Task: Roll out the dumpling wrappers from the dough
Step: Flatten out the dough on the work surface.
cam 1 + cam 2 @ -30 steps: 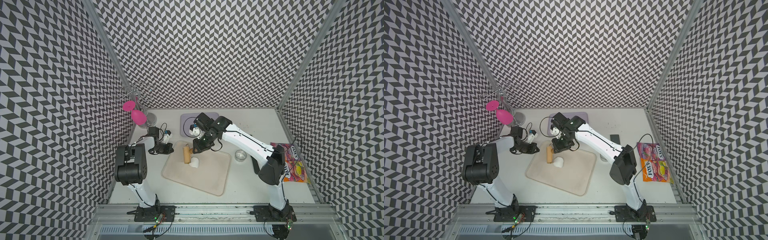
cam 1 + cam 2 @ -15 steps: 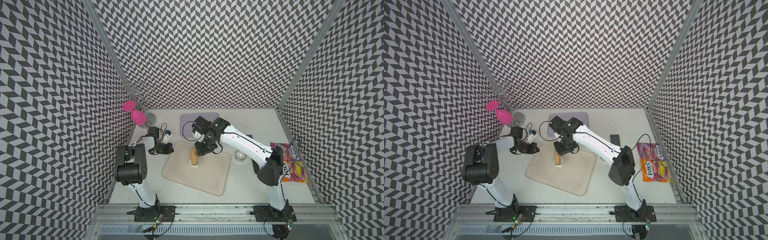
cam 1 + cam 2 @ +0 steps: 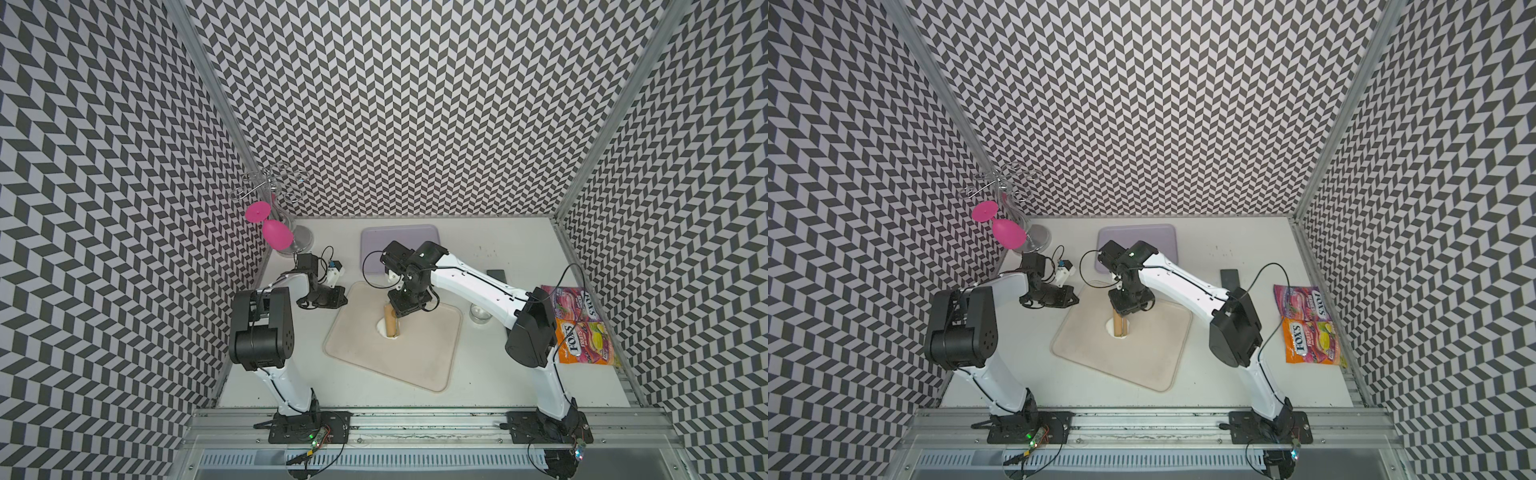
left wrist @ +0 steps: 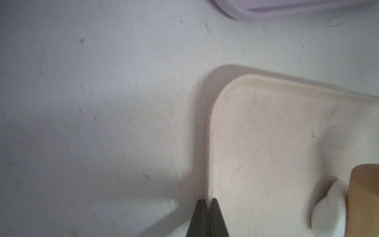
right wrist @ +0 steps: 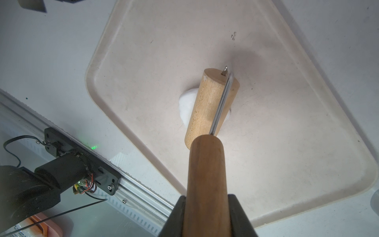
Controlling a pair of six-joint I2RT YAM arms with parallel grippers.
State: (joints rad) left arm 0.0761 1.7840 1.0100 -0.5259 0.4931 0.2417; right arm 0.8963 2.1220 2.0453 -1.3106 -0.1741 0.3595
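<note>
One soft, matte white dough (image 5: 185, 104) lump is sitting mid-tray, its longer side lying along the rolling pin (image 5: 209, 106) (mostly hidden beneath). That one smooth wooden cylinder is resting on it, the right claw (image 5: 206, 200) clamping its round handle (image 5: 205, 168). The left claw (image 4: 208, 203) is pinched shut at the beige tray (image 4: 266, 123) rim on the desk (image 3: 498, 382).

Tray (image 3: 415, 361): dough (image 5: 185, 104) on it, roller (image 5: 209, 102) atop dough; second tray (image 3: 399, 237) behind; sweet bags (image 3: 582, 336) right; rack (image 3: 270, 187) behind-left

A lab test cell is indicated: zigzag-patterned walls (image 3: 415, 104), aluminium rail (image 3: 415, 419), robot arms (image 3: 469, 286) bolted on.
</note>
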